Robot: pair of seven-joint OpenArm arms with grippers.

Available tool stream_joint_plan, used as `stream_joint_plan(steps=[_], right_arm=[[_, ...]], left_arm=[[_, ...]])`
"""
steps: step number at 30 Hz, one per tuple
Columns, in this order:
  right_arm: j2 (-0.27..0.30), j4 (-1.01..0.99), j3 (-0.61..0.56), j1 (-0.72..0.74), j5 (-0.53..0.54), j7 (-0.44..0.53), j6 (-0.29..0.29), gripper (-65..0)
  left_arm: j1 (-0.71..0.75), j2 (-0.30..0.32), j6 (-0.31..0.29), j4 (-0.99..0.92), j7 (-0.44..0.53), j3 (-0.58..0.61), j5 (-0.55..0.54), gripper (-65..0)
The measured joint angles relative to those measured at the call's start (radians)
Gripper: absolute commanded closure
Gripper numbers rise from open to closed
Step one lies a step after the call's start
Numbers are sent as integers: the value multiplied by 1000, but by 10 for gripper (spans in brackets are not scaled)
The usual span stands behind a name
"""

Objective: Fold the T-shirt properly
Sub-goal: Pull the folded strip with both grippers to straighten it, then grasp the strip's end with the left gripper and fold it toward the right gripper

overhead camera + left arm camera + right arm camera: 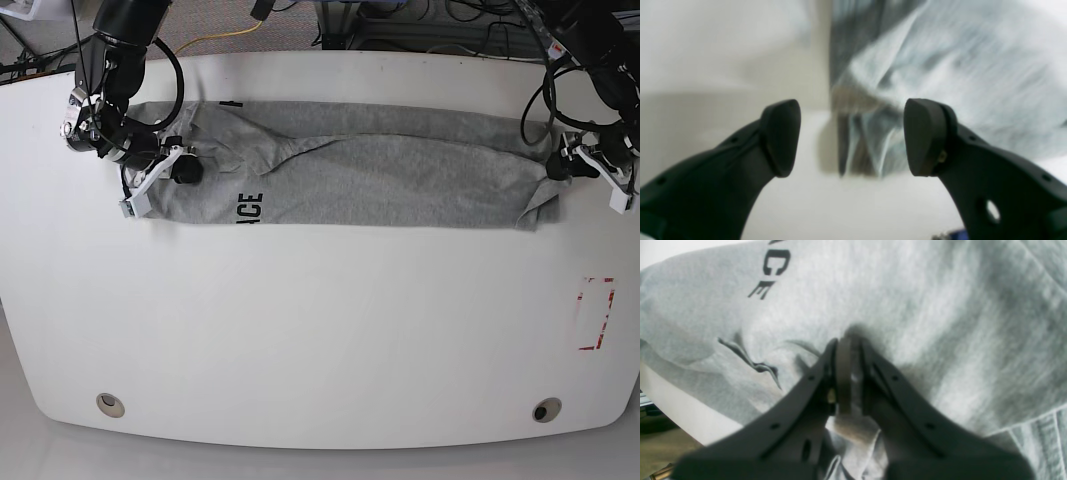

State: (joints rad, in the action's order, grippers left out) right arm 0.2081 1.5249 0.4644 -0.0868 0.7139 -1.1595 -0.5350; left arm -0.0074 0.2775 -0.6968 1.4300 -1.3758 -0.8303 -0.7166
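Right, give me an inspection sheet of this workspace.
Surface: white table, red-outlined rectangle mark near one edge.
Job's things: grey T-shirt lying as a long band, black lettering showing.
Clutter: nothing seen.
Grippers: left gripper open, beside the shirt's end; right gripper shut above the T-shirt.
Cables: black cables along both arms, yellow cable behind the table.
Surroundings: floor and equipment behind the table, indistinct.
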Motion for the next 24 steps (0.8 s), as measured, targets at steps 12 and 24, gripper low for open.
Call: stream_joint_plan(steps=[12,24], right_arm=[[0,0,-1,-3,0,0,0,-33],[0,0,-1,-3,0,0,0,-33]], left_arm=[[-10,18,0,-164,95,85,-15,-449],[-9,3,-1,-169,108,192,-24,-96]])
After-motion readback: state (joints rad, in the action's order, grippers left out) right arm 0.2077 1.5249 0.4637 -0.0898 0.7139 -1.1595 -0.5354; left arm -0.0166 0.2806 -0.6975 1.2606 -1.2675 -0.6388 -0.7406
